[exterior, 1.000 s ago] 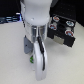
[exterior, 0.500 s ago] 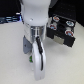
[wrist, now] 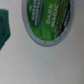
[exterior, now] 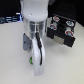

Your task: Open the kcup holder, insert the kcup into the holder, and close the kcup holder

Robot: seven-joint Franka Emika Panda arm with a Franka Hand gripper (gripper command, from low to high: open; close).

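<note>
The kcup holder (exterior: pixel 62 30) is a black boxy unit with pale marks, at the exterior view's right. My gripper (exterior: pixel 36 58) hangs from the white arm, just to the exterior view's left of the holder and low over the table. A small green spot of the kcup (exterior: pixel 32 61) shows at the gripper's tip. In the wrist view the kcup's round green lid with a white rim (wrist: pixel 47 21) fills much of the picture, very close. A fingertip shows there at the left edge. I cannot tell whether the jaws are open or shut, or whether they touch the kcup.
A blurred green shape (wrist: pixel 4 30) lies at the edge of the wrist view beside the kcup. The white table (exterior: pixel 12 65) spreads around the gripper. A dark background runs along the far side (exterior: pixel 10 15).
</note>
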